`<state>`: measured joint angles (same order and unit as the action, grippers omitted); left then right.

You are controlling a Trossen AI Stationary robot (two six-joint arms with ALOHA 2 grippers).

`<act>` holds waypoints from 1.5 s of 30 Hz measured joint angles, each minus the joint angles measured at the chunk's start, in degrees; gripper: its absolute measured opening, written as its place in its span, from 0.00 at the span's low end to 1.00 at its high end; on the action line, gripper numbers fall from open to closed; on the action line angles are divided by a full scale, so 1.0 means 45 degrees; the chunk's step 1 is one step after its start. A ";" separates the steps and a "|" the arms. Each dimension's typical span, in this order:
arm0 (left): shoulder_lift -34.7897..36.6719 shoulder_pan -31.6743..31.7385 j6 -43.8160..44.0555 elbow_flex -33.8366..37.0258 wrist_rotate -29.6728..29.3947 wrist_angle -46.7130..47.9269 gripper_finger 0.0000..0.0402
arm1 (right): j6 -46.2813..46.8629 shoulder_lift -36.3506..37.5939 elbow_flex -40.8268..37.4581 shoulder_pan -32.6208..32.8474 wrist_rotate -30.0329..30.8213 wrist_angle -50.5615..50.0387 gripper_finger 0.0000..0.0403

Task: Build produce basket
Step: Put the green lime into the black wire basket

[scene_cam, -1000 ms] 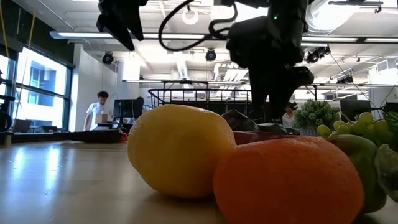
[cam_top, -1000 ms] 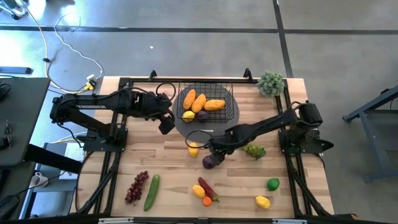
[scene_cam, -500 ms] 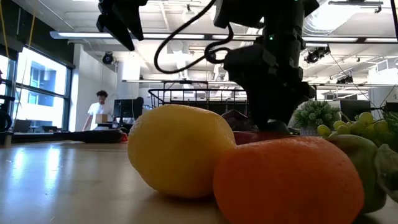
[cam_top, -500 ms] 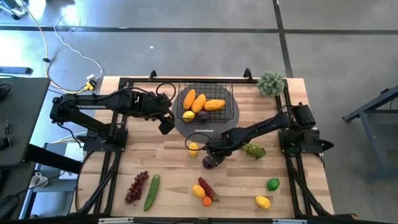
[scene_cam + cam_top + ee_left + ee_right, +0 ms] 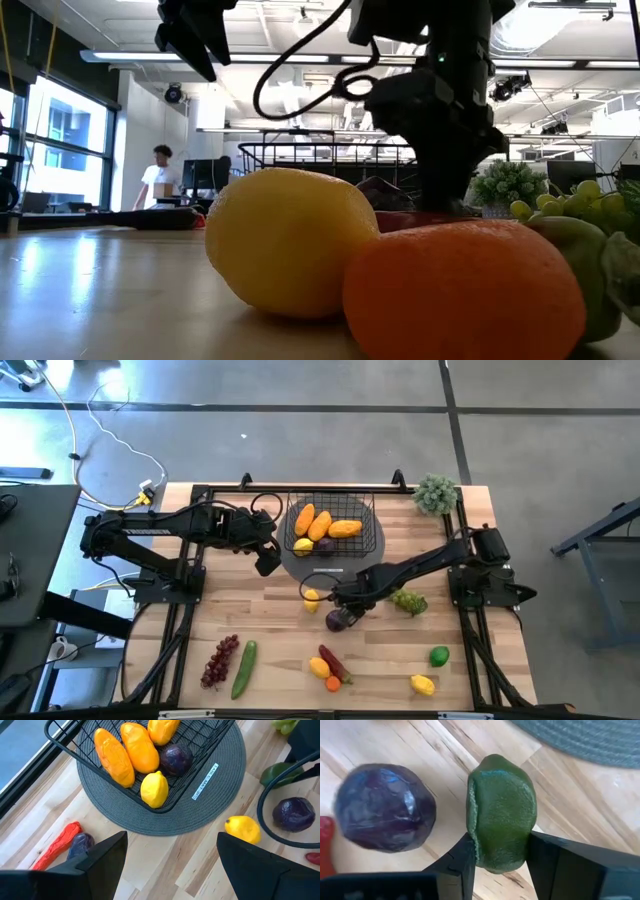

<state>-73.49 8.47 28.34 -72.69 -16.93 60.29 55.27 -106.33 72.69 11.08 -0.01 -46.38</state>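
While the white label (image 5: 205, 781) on the round grey mat (image 5: 220, 795) stays unreadable, the right gripper (image 5: 501, 855) pinches a green fruit (image 5: 501, 820), purple plum (image 5: 384, 807) at its nine o'clock, left gripper (image 5: 170, 855) spread wide.

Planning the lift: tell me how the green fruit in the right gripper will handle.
The green fruit looks rigid with a pebbled skin, so the right gripper, shut on its sides, probably won't slip. Its rounded shape would likely roll toward the purple plum if released.
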 joint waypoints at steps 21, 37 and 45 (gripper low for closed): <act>0.0000 0.0005 0.0000 -0.0003 0.0032 -0.0036 0.74 | -0.2561 0.4427 0.0000 -0.1446 0.1103 0.1409 0.28; 0.0005 0.0005 0.0000 -0.0005 0.0087 -0.1266 0.74 | -0.8444 0.5022 0.0000 -0.4709 0.1529 0.1653 0.28; 0.0003 0.0000 -0.1055 -0.0005 0.0401 -0.2902 0.74 | -1.0639 0.4196 0.0000 -0.5818 0.1042 0.1146 0.28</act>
<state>-73.48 8.47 23.59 -72.71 -15.12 47.23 7.39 -87.45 72.69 -15.10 4.68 -41.22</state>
